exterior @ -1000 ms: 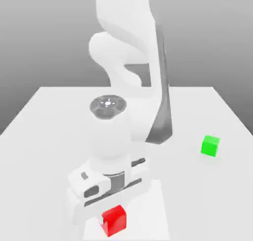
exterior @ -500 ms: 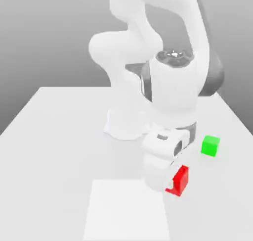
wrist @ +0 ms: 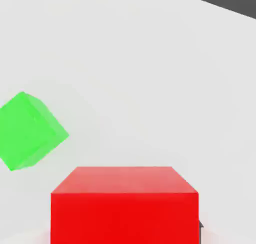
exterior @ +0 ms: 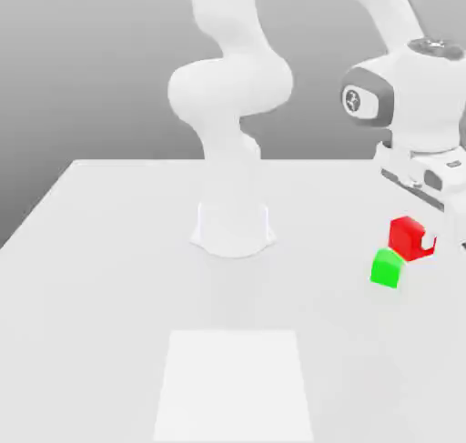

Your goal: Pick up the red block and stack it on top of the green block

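Red block (exterior: 407, 235), a small bright red cube with plain glossy faces, sits between the two fingers of the gripper (exterior: 420, 242), and the jaws are closed on it. A white fingertip (exterior: 428, 243) is visible against the side of the cube that faces the exterior view's right. The cube is in the air, above the white table (exterior: 109, 277), and it does not touch the surface. In the hand view the red block (wrist: 125, 204) is very near to the camera, with its flat top face and its front face both visible.

Just below the held cube, and slightly toward the exterior view's left, stands the green block (exterior: 387, 268), a small bright green cube with plain faces. It rests on the table. The two cubes are very close in the exterior view, but whether they touch is not possible to tell. In the hand view the green block (wrist: 27, 131) appears turned at an angle and apart from the red one.

Above the gripper is the white hand of the robot arm (exterior: 428, 95), with a grey round joint cap. The arm rises from its white round base (exterior: 233, 227) in the middle of the table. A lighter square patch (exterior: 234, 385) marks the table on the near side.
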Action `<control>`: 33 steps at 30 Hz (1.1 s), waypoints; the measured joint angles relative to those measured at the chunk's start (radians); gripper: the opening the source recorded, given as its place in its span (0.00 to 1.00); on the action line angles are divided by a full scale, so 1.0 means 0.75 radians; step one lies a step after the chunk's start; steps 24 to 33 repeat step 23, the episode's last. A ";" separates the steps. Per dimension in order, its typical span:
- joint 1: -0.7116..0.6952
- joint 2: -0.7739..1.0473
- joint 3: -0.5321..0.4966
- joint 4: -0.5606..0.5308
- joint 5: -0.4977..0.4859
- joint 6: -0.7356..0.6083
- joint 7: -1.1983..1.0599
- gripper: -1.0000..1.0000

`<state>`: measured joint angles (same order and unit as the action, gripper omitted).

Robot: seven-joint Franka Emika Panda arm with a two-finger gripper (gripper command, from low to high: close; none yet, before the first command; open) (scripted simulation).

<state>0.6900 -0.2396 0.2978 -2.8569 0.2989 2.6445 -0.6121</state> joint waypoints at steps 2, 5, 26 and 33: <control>0.059 -0.028 0.042 -0.039 -0.018 0.005 -0.050 0.00; 0.139 -0.063 0.107 -0.099 -0.058 0.015 -0.117 0.00; -0.009 0.330 0.183 -0.108 -0.454 0.397 0.122 1.00; -0.009 0.330 0.183 -0.108 -0.454 0.397 0.122 1.00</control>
